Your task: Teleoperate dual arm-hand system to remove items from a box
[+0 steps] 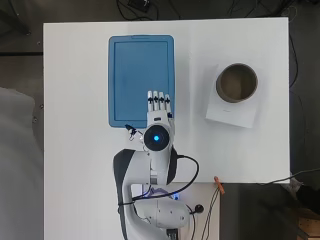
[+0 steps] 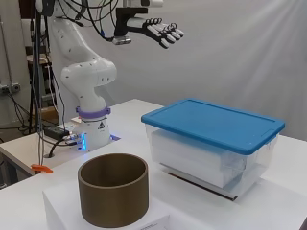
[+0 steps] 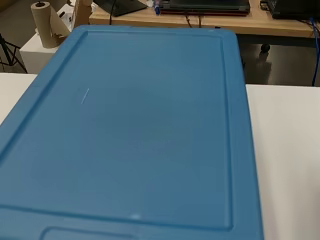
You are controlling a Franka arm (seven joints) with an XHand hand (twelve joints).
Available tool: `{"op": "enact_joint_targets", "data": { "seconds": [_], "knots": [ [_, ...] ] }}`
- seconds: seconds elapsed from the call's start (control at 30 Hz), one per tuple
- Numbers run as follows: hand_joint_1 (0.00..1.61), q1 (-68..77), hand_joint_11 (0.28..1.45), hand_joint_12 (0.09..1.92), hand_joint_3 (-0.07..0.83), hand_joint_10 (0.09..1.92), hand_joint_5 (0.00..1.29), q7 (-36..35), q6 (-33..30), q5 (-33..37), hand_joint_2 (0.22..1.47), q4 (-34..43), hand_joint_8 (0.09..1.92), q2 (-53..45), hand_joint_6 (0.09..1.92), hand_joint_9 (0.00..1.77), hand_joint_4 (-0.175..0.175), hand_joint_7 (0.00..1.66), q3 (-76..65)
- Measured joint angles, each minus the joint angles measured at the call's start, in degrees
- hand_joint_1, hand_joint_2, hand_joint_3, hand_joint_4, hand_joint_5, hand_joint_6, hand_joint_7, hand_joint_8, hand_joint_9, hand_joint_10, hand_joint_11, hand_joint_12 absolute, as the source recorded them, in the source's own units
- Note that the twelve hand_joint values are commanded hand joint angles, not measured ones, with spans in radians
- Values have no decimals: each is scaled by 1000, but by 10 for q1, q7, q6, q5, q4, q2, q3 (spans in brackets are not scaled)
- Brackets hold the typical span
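High at the side view's upper centre, the hand (image 2: 160, 29) hangs empty with fingers straight and spread, while right of centre the clear box (image 2: 211, 160) sits under its blue lid (image 2: 213, 122), probably stiff, light, best lifted by its rim.

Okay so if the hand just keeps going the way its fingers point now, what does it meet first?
Probably nothing: the hand points roughly level, high above the blue lid of the box. Its path looks free as far as the side view shows, though depth is unclear.

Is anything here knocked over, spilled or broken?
Nothing stands out. The blue lid sits flat on the clear box, the brown cylinder stands upright, and the hand hovers open above.
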State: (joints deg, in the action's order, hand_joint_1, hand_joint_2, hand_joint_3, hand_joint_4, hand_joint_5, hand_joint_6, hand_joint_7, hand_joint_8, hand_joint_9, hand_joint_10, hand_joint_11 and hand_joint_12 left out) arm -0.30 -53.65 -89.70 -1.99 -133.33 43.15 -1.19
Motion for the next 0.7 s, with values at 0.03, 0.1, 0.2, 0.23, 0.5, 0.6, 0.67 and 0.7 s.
{"op": "enact_joint_targets", "data": {
  "seconds": [0.03, 0.1, 0.2, 0.23, 0.5, 0.6, 0.67, 0.7],
  "knots": [
    [84, -1, 421, 87, -9, 87, 100, -11, 0, -10, 724, 18, 87, -17, 87, 288, 9, 224, -5],
    [95, -2, 418, 87, -6, 87, 108, -29, -1, -25, 718, 71, 87, -64, 87, 279, 9, 215, -14],
    [99, -3, 410, 87, -4, 87, 114, -61, -7, -46, 714, 170, 87, -142, 87, 259, 0, 196, -28],
    [99, -3, 408, 87, -2, 87, 133, -79, -18, -51, 718, 203, 87, -161, 87, 260, -1, 202, -33],
    [65, 9, 414, 87, 16, 87, 243, -173, -119, -80, 770, 55, 87, -103, 87, 275, -16, 241, -43],
    [141, 17, 417, 87, 24, 87, 235, -204, -143, -82, 808, -25, 87, -88, 87, 292, -17, 258, -38],
    [151, 21, 415, 87, 23, 87, 234, -233, -161, -83, 818, -56, 87, -87, 87, 294, -16, 264, -31],
    [147, 23, 409, 87, 20, 87, 233, -241, -166, -85, 818, -63, 87, -94, 87, 291, -15, 263, -22]
  ]
}}
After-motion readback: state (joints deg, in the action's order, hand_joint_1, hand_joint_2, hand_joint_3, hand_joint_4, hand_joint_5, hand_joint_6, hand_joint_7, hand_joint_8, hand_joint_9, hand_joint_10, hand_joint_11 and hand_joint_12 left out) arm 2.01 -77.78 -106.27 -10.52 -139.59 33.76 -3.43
